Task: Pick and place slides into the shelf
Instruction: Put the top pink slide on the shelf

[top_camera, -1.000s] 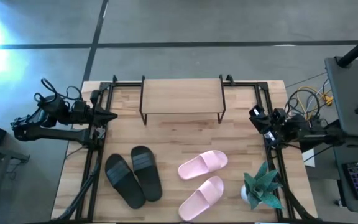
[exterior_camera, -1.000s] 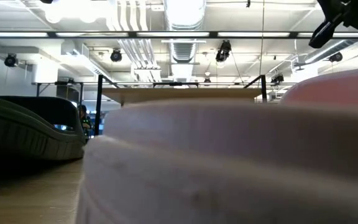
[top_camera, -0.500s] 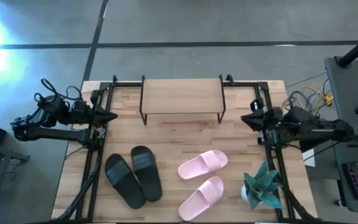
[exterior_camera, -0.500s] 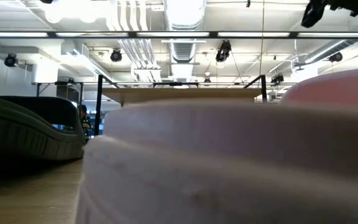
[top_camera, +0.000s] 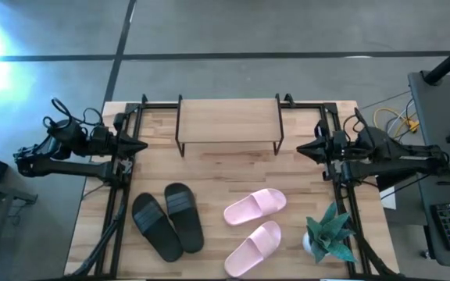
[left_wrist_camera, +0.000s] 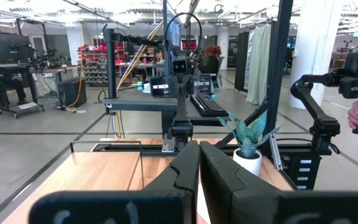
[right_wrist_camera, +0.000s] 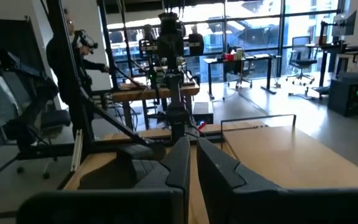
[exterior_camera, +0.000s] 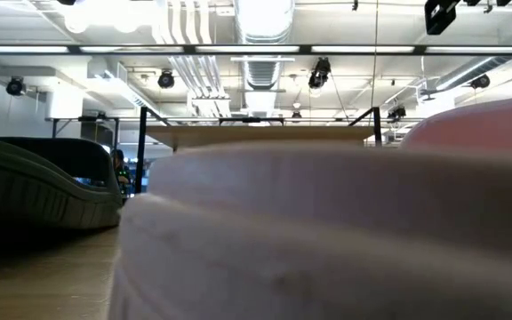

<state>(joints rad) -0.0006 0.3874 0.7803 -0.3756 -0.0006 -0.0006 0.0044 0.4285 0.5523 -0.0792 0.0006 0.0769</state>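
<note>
Two matte black slides (top_camera: 167,221) lie side by side on the near left of the table. Two light pink slides (top_camera: 254,227) lie near centre-right; one fills the low view (exterior_camera: 327,231), with a black slide (exterior_camera: 43,191) to its left. The shelf (top_camera: 229,123), a light wood plank on thin black legs, stands at the far middle of the table. My left gripper (top_camera: 141,145) hangs shut over the left edge, its fingers together in the left wrist view (left_wrist_camera: 199,168). My right gripper (top_camera: 301,148) hangs shut over the right side, level, pointing left (right_wrist_camera: 192,163).
A small potted plant (top_camera: 328,232) stands at the near right corner beside the pink slides. Black frame rails (top_camera: 116,203) run along both table sides. People stand in the room beyond the table.
My right arm has swung from pointing toward the far-left to pointing level toward the table's left, its gripper moving inward over the right side of the table. The left arm and all slides have kept still.
</note>
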